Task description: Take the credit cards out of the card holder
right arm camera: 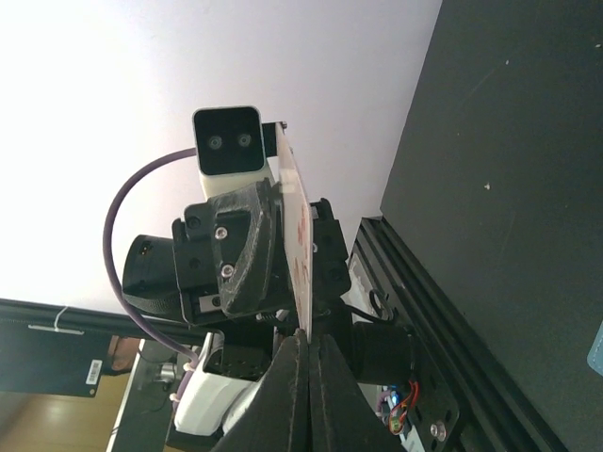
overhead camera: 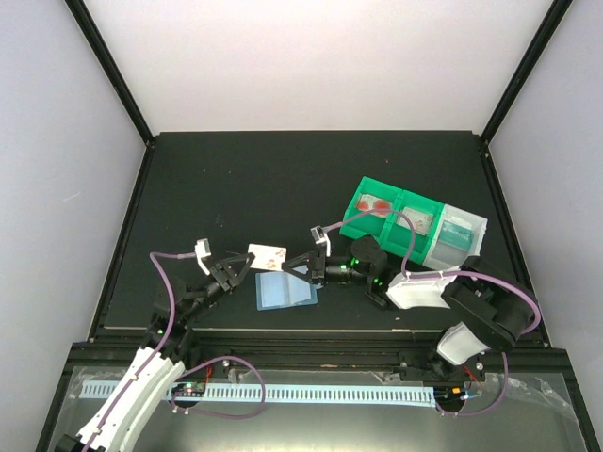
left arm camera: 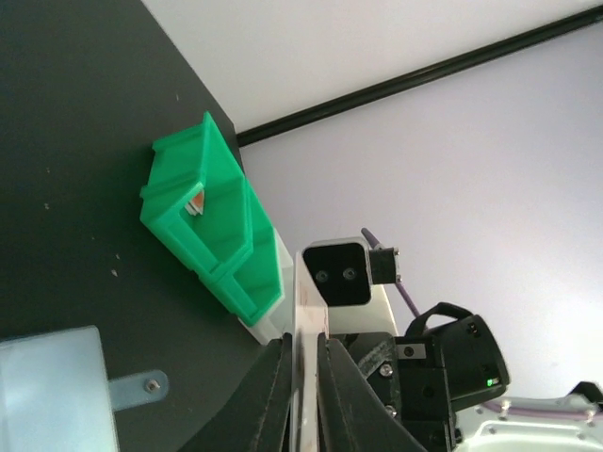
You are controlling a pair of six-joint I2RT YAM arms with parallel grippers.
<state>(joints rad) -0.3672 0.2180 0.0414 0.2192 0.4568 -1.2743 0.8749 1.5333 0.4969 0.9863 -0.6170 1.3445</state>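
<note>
- The whitish-pink card (overhead camera: pixel 267 254) sits off the surface (overhead camera: pixel 283 179), stretched between the two tools, a little toward 7 o'clock from the surface's middle in the overhead view.
- The left tool (overhead camera: pixel 237 268) comes in from 8 o'clock. Its fingers (left arm camera: pixel 279 381) are drawn in to a narrow gap, pressed on either face of the card, which the left wrist view shows edge-on as a thin white strip.
- The right tool (overhead camera: pixel 294 265) reaches in from 3 o'clock and takes the card's opposite end. In the right wrist view its fingers (right arm camera: pixel 290 377) are almost together, and the card rises from between them with red marks on its face.
- So each tool is clamped on the same card, one at each end, and their wrists face each other.
- The card holder (overhead camera: pixel 285 290) lies flat on the surface, light blue, just toward 5 o'clock from the held card and near the front edge. Neither tool has hold of it.
- The green bins (overhead camera: pixel 388 209) stand at about 2 o'clock from the card holder, well apart from it, with a clear bin (overhead camera: pixel 459 237) joined on at their 4 o'clock end.
- A red-marked item shows in the leftmost green compartment, and a teal card (overhead camera: pixel 458 230) with white print lies in the clear bin.
- The left wrist view catches the same green bins standing on the dark surface beyond the card.
</note>
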